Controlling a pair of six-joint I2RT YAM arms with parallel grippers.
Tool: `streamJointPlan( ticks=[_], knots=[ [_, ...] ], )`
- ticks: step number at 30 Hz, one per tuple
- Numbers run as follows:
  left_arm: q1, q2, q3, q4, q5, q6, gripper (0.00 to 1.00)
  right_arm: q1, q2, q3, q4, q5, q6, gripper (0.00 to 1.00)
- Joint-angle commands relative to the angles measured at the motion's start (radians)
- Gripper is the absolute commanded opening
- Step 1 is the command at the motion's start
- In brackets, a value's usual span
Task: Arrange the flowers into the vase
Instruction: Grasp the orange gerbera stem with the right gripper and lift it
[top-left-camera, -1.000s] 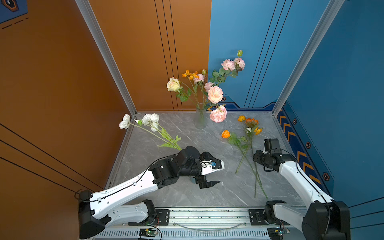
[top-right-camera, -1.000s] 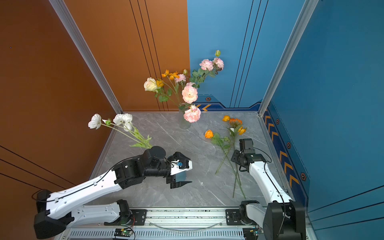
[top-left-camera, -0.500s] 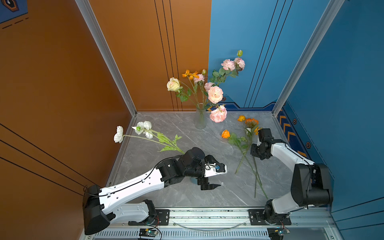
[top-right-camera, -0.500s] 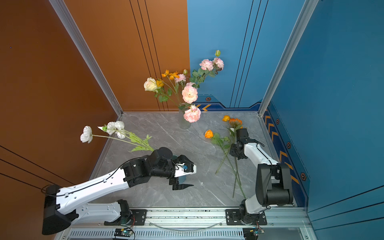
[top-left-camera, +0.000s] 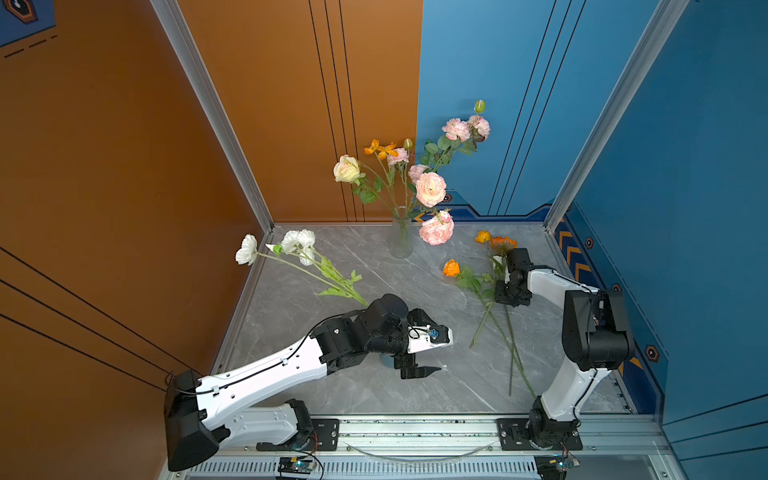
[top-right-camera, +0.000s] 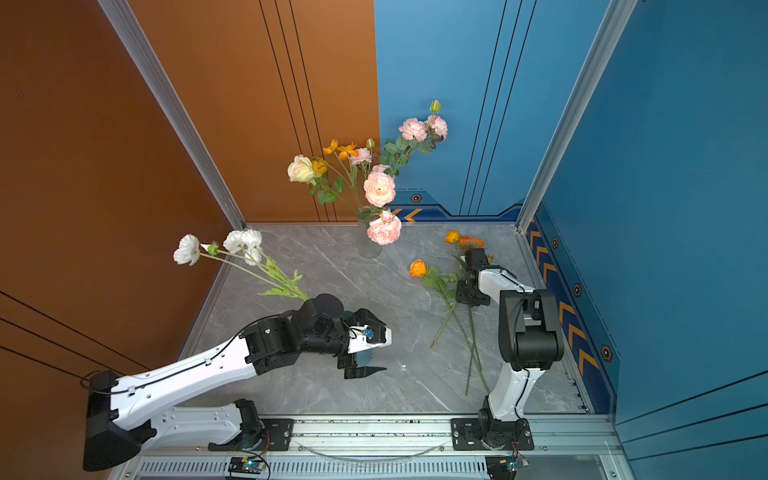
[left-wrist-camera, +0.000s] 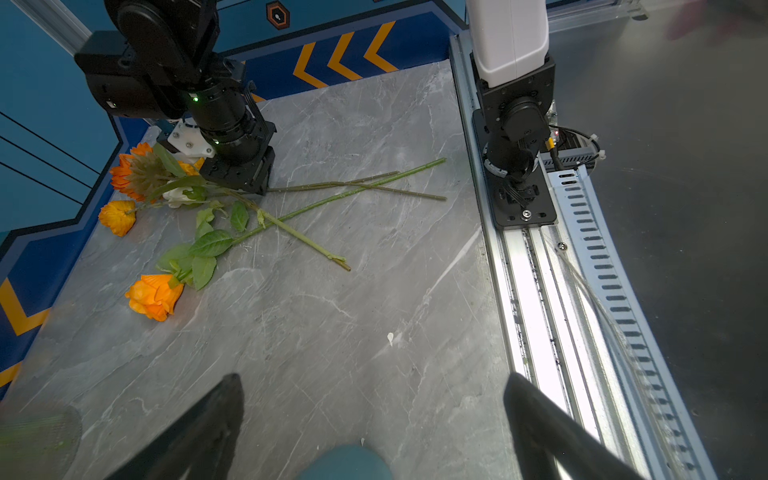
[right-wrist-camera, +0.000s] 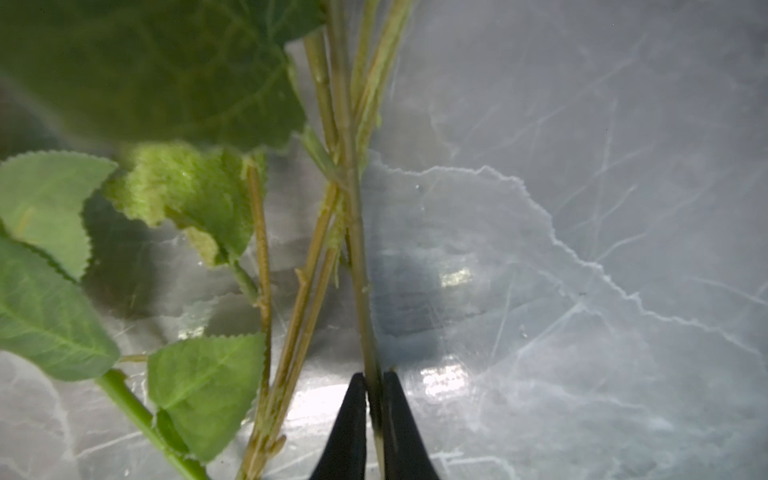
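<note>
Grey marbled tabletop (top-left-camera: 415, 291) carries a loose bunch of long green-stemmed orange flowers (left-wrist-camera: 153, 297) in the right half of both top views, well apart from the clear glass vase (top-left-camera: 401, 241) of pink and cream blooms at the upper centre. The right gripper (right-wrist-camera: 374, 378) pinches one thin green stem (right-wrist-camera: 357, 249) of this bunch. The left gripper (left-wrist-camera: 372, 376) is spread wide and empty at the lower centre. The stems cross and their leaves overlap, so I think a lift may drag the neighbours, or the thin stem may slip. No readable writing shows, only orange chevrons (left-wrist-camera: 332, 58).
</note>
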Motion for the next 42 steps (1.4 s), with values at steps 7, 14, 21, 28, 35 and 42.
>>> streamJointPlan(
  ticks=[7,14,21,28,35,42],
  knots=[
    [0.014,0.01,-0.01,0.001,-0.005,0.005,0.98,-0.002,-0.035,0.003,0.01,0.018,-0.012,0.01],
    [0.014,0.01,-0.01,0.001,0.001,0.005,0.98,-0.002,-0.155,-0.017,-0.038,-0.013,-0.003,0.0],
    [0.014,0.008,-0.009,0.0,0.017,-0.001,0.98,-0.003,-0.255,0.011,-0.14,-0.081,0.01,0.0],
    [0.012,-0.001,-0.01,0.0,0.025,-0.002,0.98,-0.004,-0.419,0.018,-0.124,-0.244,0.019,0.0],
    [0.014,-0.048,-0.016,0.0,0.027,0.004,0.98,-0.004,-0.67,-0.107,0.068,-0.34,0.149,0.0],
    [0.023,-0.199,-0.032,-0.004,0.0,0.021,0.98,0.156,-0.983,-0.32,0.409,-0.044,0.289,0.0]
  ],
)
